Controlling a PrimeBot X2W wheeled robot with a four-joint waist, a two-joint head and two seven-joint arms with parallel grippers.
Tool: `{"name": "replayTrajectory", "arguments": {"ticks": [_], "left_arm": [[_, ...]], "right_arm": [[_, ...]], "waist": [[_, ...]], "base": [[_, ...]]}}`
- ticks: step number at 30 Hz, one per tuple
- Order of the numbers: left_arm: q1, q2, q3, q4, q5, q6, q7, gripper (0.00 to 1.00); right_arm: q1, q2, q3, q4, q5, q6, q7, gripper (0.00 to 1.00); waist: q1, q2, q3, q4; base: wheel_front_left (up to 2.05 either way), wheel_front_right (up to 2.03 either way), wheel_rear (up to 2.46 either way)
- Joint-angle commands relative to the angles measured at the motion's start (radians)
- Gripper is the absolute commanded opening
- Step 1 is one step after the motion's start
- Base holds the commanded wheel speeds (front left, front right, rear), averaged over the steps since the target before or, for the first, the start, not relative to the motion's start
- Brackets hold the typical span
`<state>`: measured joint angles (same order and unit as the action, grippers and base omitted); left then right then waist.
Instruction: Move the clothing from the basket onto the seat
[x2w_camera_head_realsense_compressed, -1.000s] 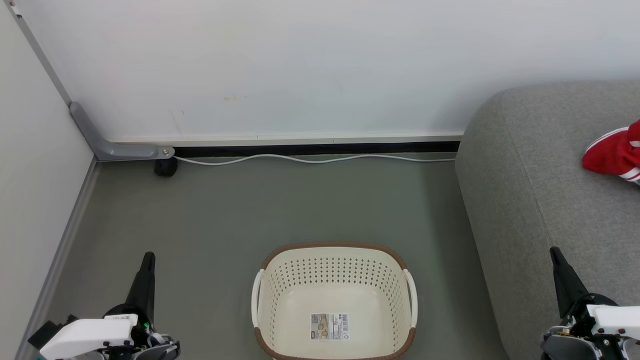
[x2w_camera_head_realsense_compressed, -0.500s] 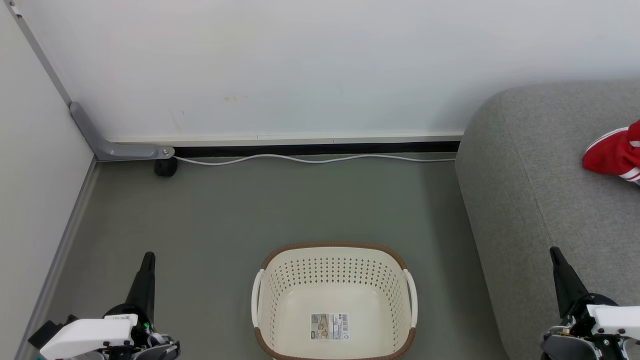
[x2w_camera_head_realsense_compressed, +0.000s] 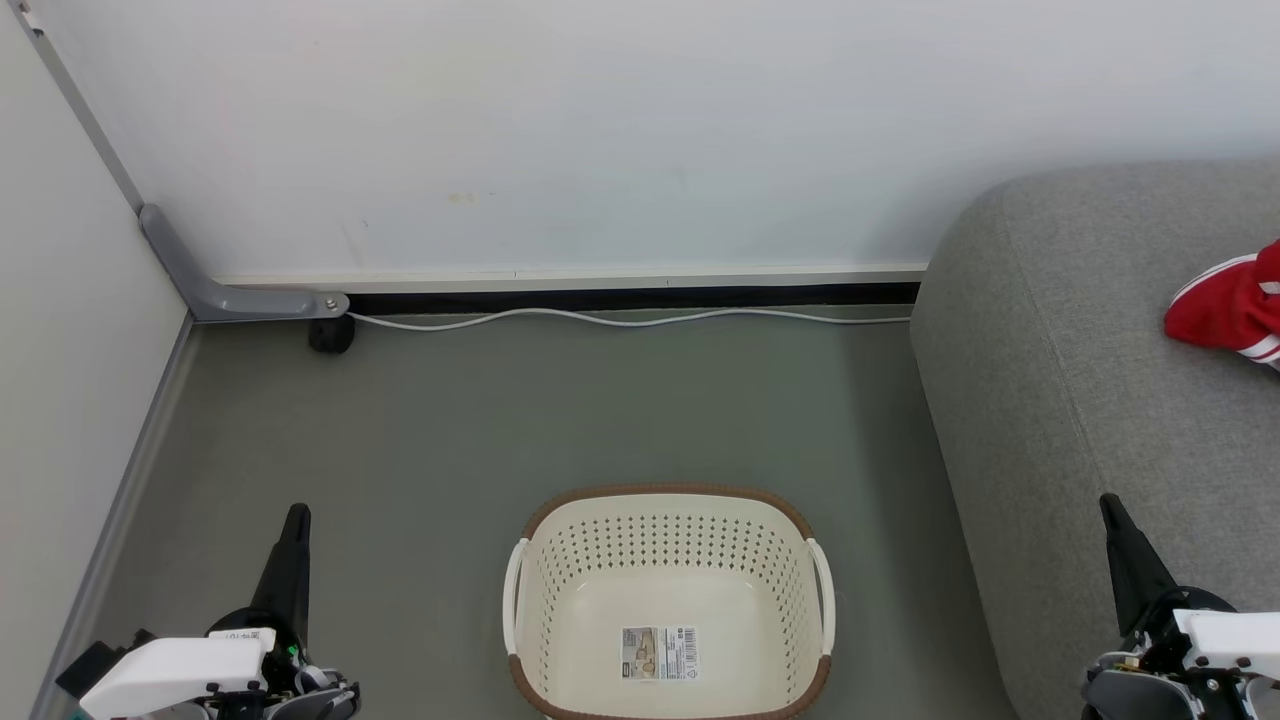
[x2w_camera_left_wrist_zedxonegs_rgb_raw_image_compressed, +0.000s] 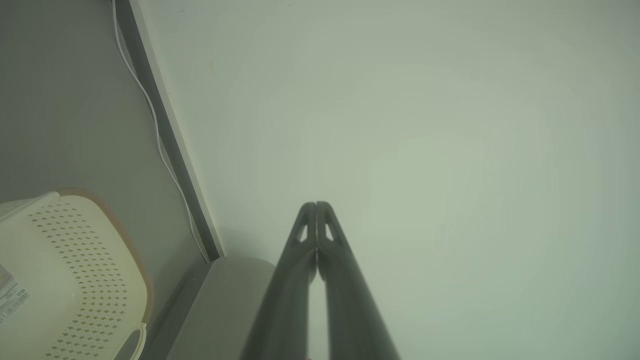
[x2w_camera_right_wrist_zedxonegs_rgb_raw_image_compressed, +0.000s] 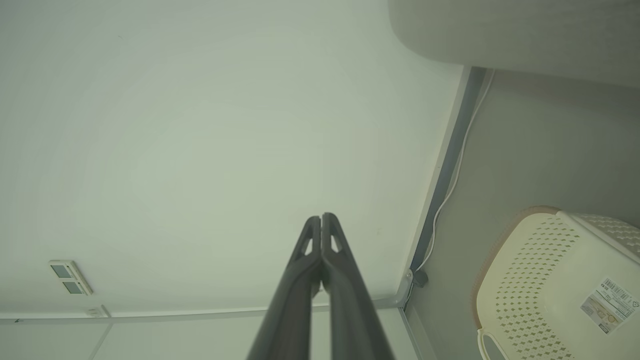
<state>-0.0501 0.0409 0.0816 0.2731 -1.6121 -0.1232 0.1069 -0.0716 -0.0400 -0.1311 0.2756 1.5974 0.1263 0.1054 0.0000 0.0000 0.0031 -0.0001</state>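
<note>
The red clothing (x2w_camera_head_realsense_compressed: 1228, 310) with white stripes lies on the grey seat (x2w_camera_head_realsense_compressed: 1080, 350), well ahead of the right gripper (x2w_camera_head_realsense_compressed: 1108, 502) and off to its right, cut by the head view's edge. That gripper is seen against the seat's left flank, its two dark fingers pressed together tip to tip and holding nothing; its wrist view shows them closed in front of the pale wall (x2w_camera_head_realsense_compressed: 600, 130). The basket (x2w_camera_head_realsense_compressed: 668, 490) sits on the floor (x2w_camera_head_realsense_compressed: 450, 420) between the two grippers, to the right gripper's left and the left gripper's (x2w_camera_head_realsense_compressed: 296, 513) right, apart from both, with a paper label (x2w_camera_head_realsense_compressed: 659, 652) on its bottom. The left gripper hangs above the floor, its fingers likewise pinched together with nothing between them. Beyond both grippers a white cable (x2w_camera_head_realsense_compressed: 620, 318) runs along the foot of the wall, from a grey bracket (x2w_camera_head_realsense_compressed: 230, 298) in the corner ahead of the left gripper across to the seat.
</note>
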Motion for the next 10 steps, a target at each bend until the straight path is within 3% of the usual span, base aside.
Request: {"name": "replayTrajectory", "arguments": {"ticks": [1,10], "left_arm": [[-0.058,0.010,0.033,-0.028,0.004,-0.007,0.007,0.00],[-0.058,0.009,0.033,-0.028,0.004,-0.007,0.007,0.00]], "right_arm": [[-0.036,-0.010,0.017,-0.031,0.011,0.004,0.008,0.00],[-0.036,-0.010,0.017,-0.031,0.011,0.004,0.008,0.00]], "waist": [[0.0000,0.0000,0.000,0.000],[0.0000,0.0000,0.000,0.000]], "base": [[0.00,0.00,0.00],[0.00,0.00,0.00]]}}
